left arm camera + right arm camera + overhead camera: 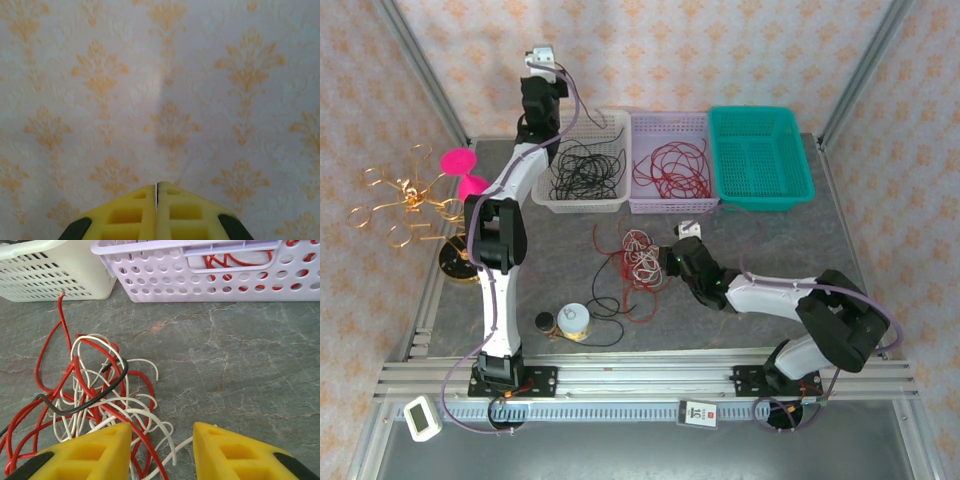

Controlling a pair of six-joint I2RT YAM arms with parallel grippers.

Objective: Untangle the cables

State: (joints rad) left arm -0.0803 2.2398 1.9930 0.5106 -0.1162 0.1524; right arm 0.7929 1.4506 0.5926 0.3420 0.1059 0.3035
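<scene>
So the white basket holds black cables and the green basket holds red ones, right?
Not quite: the top view shows the red cables in the lavender basket, the middle one. The white basket does hold black cables.

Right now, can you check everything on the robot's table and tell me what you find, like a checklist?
Surface: grey stone-look table.
Job's things: tangle of red, white and black cables lying on the table in front of the baskets.
Clutter: gold wire ornament, pink hourglass-shaped object, small round tin.
Grippers: left gripper shut, raised, facing the wallpaper; right gripper open, low at the tangle's edge.
Cables: black cables in the white basket; red cables in the lavender basket.
Surroundings: teal basket, patterned wallpaper behind.
</scene>
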